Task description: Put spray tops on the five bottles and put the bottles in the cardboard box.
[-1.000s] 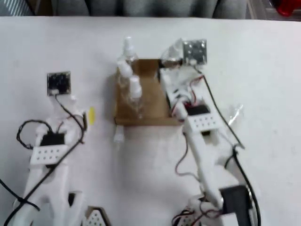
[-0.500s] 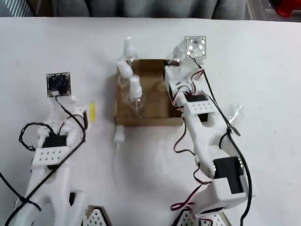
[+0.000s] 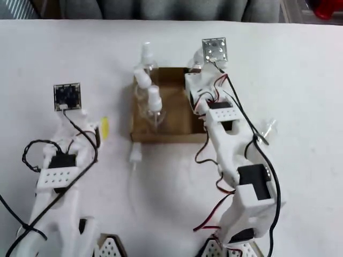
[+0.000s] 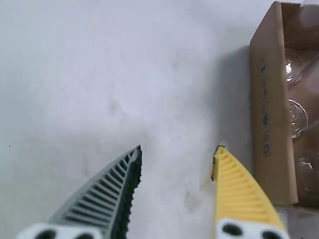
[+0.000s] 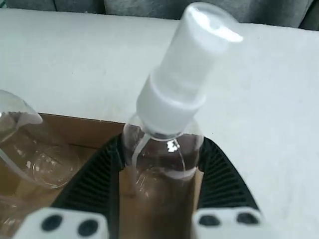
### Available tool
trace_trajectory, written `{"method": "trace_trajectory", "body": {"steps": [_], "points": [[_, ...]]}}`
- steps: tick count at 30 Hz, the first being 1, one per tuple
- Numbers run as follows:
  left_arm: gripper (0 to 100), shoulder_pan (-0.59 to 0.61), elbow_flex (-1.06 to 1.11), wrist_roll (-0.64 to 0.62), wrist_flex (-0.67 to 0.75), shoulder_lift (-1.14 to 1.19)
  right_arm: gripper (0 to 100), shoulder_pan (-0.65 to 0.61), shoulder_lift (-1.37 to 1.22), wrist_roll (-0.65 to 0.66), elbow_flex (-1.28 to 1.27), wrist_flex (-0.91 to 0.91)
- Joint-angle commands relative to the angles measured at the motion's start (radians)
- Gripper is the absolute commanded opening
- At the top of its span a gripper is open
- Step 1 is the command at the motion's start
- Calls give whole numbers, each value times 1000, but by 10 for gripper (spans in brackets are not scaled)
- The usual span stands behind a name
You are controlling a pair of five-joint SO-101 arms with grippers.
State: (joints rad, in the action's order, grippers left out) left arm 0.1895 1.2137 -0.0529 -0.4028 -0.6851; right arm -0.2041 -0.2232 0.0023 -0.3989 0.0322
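Right gripper (image 5: 162, 145) clamped on clear bottle (image 5: 172, 97) body, below spray top, at far right corner of box (image 3: 140, 136) | likely light, slick, thin-walled; grip mid-body, gently | left gripper (image 4: 178, 149) spread apart over table.

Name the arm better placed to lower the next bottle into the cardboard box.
Right. The right gripper is shut on a capped bottle at the cardboard box's far edge. The left gripper is open over the table beside the box, holding nothing.
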Motion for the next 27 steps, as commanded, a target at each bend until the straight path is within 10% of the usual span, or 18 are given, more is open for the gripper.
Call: {"method": "trace_trajectory", "body": {"steps": [1, 27], "points": [[222, 5, -11, 0, 23, -31, 19, -4, 7, 17, 55, -21], [222, 7, -9, 0, 23, -31, 22, -39, -15, 18, 55, -21]]}}
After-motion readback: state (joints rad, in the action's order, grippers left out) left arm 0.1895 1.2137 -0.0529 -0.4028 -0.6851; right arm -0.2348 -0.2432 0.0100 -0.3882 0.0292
